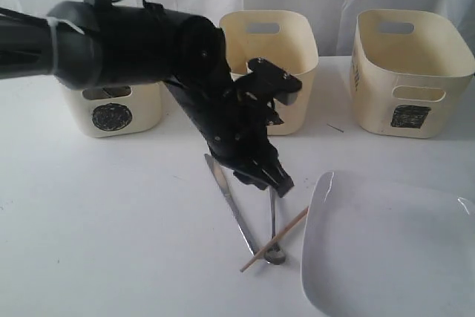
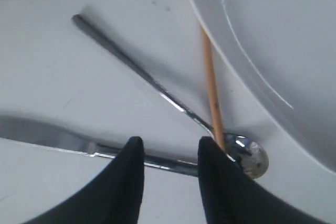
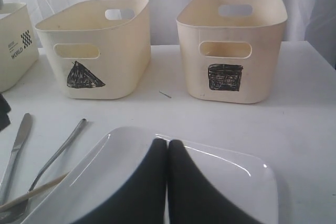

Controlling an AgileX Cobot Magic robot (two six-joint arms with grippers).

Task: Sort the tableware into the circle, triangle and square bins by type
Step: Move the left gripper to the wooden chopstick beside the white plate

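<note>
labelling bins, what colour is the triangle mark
Triangle: scribbled black on a cream bin; best in right wrist view.

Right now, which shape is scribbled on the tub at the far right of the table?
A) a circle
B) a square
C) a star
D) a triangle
B: in the exterior view, the right-hand tub has a black scribbled square on its front, just under the handle slot.
</note>
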